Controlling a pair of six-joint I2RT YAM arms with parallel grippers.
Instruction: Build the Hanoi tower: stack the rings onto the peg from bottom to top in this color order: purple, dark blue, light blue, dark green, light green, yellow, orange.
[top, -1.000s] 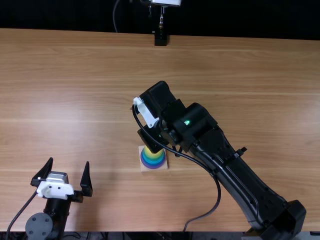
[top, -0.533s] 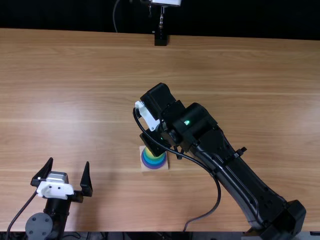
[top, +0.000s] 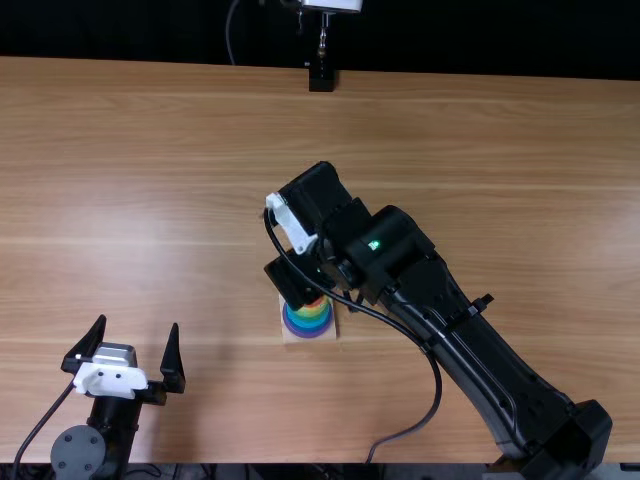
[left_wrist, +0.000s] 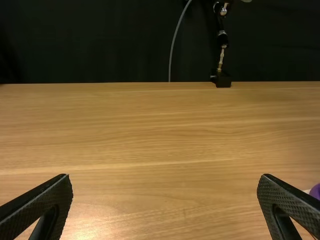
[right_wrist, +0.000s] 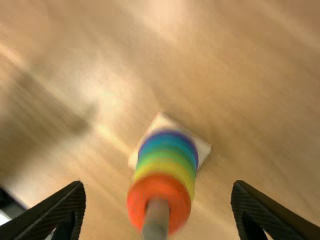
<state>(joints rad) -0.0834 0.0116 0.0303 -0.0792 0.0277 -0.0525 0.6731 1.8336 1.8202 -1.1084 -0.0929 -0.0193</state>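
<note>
Bench: light brown wood, pale grain. Far edge: dark backdrop, black fitting. Near the middle: square base, stacked rings, orange uppermost, on peg. Left claw, near left: fingers apart. Right claw, above stack: fingers apart.

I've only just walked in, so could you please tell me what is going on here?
The right pincer is open and empty over the ring tower. The orange ring is on top, around the peg, with yellow, green, blue and purple beneath, so the tower looks finished. The left pincer is open, off to one side.
</note>
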